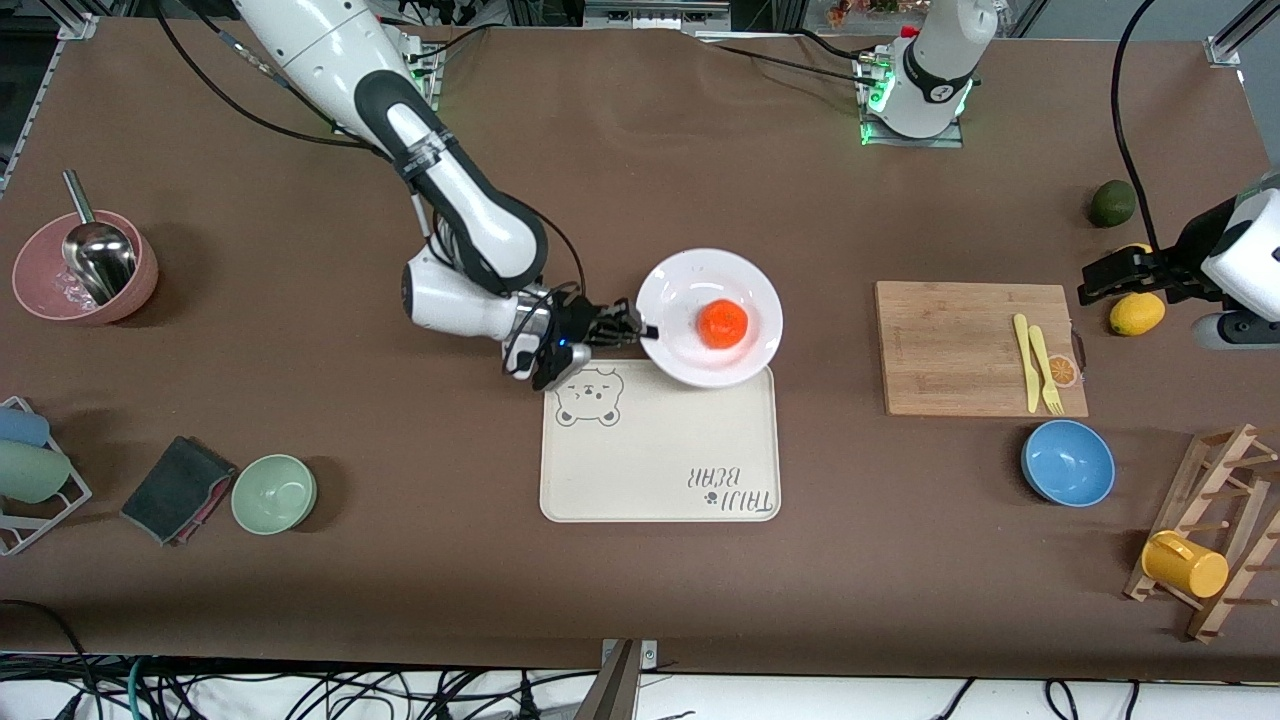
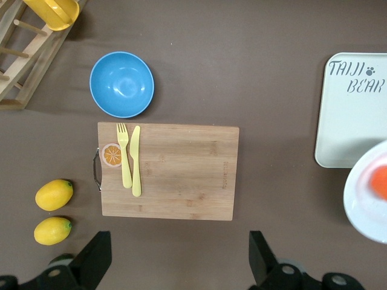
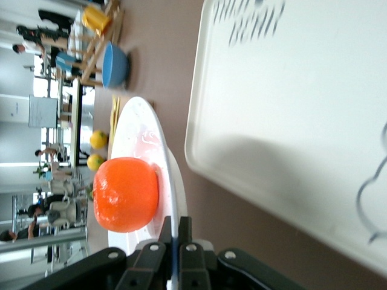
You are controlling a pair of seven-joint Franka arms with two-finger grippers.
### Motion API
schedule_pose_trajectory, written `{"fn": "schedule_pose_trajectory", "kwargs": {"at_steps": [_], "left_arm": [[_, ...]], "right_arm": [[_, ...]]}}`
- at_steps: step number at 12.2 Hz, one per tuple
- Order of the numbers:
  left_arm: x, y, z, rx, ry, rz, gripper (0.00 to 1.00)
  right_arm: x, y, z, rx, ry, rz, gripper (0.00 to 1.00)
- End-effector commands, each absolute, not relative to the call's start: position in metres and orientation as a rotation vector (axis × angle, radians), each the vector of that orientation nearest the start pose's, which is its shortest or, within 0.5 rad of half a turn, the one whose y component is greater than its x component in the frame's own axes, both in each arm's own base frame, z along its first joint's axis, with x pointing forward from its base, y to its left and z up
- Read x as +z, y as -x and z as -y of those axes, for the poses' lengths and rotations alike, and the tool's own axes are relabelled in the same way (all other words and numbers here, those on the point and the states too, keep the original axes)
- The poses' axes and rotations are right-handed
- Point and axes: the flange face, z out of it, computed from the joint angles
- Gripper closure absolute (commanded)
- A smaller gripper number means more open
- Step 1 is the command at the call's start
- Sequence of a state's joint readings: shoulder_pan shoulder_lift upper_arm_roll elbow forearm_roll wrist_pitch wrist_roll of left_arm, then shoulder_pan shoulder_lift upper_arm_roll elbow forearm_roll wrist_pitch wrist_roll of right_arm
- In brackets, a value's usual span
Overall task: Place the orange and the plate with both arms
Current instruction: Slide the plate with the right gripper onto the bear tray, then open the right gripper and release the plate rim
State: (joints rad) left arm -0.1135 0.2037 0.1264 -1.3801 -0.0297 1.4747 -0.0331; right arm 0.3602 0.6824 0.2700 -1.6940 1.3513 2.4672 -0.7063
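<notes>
- Over the tray's upper edge, we find the right gripper clamped on the plate rim; orange sits inside.
- We note the left gripper spread wide, waiting over the table near the lemons, well apart.

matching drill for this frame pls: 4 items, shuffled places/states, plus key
1 orange
2 plate
3 fork
4 left gripper

A on the cutting board
B open, over the table by the lemons
C on the plate
D rim pinched by the right gripper, overlapping the tray

Pairs: 1-C, 2-D, 3-A, 4-B
</notes>
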Motion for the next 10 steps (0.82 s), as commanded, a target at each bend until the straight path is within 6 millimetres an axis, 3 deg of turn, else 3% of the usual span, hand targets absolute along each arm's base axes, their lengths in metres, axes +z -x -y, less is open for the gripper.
{"fn": "schedule_pose_trajectory", "kwargs": {"at_steps": [1,3,5,10], "left_arm": [[0.591,-0.605,0.005,0.153,3.171,0.04,0.0],[0.591,-0.605,0.005,0.153,3.171,0.04,0.0],[0.591,-0.605,0.005,0.153,3.171,0.04,0.0],[0.591,-0.605,0.004,0.153,3.171,0.043,0.0]], "right_arm": [[0.194,-0.631,-0.361,-0.165,2.12,0.094,1.0],[0.188,-0.655,-0.339,-0.185,2.099,0.053,1.0],[0.177,-0.677,-0.332,-0.15,2.045,0.012,1.0],[0.144,-0.67,-0.349,-0.122,2.051,0.027,1.0]]}}
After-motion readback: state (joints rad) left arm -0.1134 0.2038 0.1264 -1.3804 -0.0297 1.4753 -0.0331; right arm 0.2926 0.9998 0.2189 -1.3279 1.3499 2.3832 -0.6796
